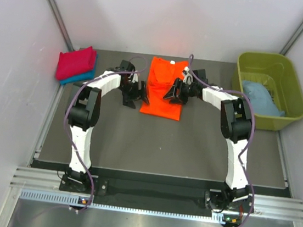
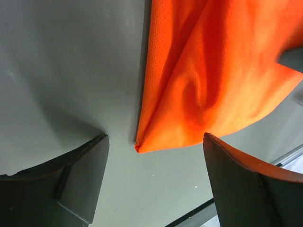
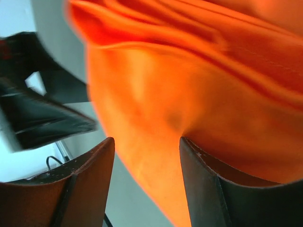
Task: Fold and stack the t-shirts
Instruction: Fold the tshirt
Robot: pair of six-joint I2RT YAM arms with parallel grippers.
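Reaching inward from a bent elbow, the left hand hangs with jaws spread wide, gripping nothing. A crimson-pink t-shirt folded on a blue t-shirt sits well to its left by the table edge. A corner of the orange t-shirt lies between its fingers. The right hand tilts over that shirt, jaws apart, seemingly empty. Bare table opens on the near side of both hands.

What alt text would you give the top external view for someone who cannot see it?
An orange t-shirt lies partly folded on the dark table, the left gripper at its left edge, the right gripper over it. A folded crimson-pink t-shirt sits on a blue t-shirt at far left; an olive-green tub at right holds light blue cloth.
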